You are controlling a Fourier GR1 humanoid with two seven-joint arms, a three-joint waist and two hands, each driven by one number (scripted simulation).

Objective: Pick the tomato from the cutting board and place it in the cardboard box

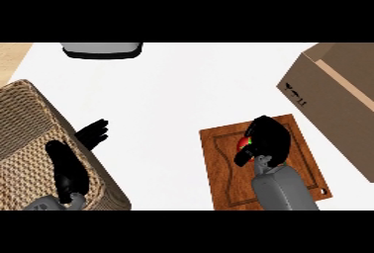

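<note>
At the far left stands one woven basket (29, 128), its near corner reaching toward the view's lower edge. The left hand (67, 168) hangs over the basket's right rim, open, with its fingers (95, 131) straight and spread toward the white surface (175, 99); it holds nothing. At the top, a little right of the basket, one grey object with a dark base (102, 49) is cut off by the view's edge. Right of centre lies one brown wooden cutting board (226, 173), its long side running away from the robot and leaning slightly left, with a groove inside its rim. The right hand (269, 136) sits over the far half of the board, its fingers curled down round the one tomato (244, 143) and the thumb tucked in from the near side. Only a red sliver of the tomato with a fleck of green shows at the hand's left edge, so which way it points and how its long axis lies cannot be told, nor whether it touches the board. At the far right stands one cardboard box (336, 104), set at an angle just beside the board's far right corner, with a black mark on its left wall.
</note>
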